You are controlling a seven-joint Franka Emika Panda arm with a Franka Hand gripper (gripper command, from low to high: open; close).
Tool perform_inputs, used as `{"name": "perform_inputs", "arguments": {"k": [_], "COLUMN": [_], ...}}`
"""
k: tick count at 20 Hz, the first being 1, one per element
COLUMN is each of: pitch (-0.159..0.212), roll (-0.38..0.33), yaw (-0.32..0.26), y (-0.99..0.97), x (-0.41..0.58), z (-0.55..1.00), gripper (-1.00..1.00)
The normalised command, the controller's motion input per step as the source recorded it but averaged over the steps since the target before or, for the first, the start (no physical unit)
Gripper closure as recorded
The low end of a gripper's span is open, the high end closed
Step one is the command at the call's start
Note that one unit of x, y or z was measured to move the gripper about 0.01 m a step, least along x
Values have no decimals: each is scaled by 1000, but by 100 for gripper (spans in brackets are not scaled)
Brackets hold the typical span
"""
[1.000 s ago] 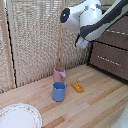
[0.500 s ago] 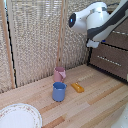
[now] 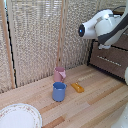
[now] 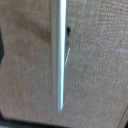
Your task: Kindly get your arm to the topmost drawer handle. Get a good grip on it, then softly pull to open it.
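reaching across the upper part of the exterior view's right, the arm [image 3: 102,26] is showing glossy white casings and a dark round joint cap facing the camera. end effector: hidden behind the casings in the exterior view, but open in the wrist view. dark brown drawer unit [image 3: 111,60] is standing at the exterior view's right edge, just behind and below the arm. handle [image 4: 60,55]: thin silvery bar, filling the wrist view lengthwise against a brown, blurred drawer front [image 4: 95,65]. worktop [image 3: 95,102]: pale wooden planks, carrying a blue cup [image 3: 59,91], a pink cup [image 3: 59,74] just behind it, an orange object [image 3: 77,87] lying beside the blue cup, and a patterned plate [image 3: 18,116] near the exterior view's lower left corner. woven blinds [image 3: 37,35] are hanging behind.
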Motion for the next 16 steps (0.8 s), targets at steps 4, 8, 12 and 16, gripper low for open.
{"name": "perform_inputs", "arguments": {"k": [4,8,12,16], "pitch": [-16,0,0,-11], "roll": [-110,-51,1,11], "yaw": [245,325,309,19], "y": [-299,-22,-5,-105], "x": [20,169,42,-79], "z": [26,4,7,14], "gripper": [-100,100,100,100]}}
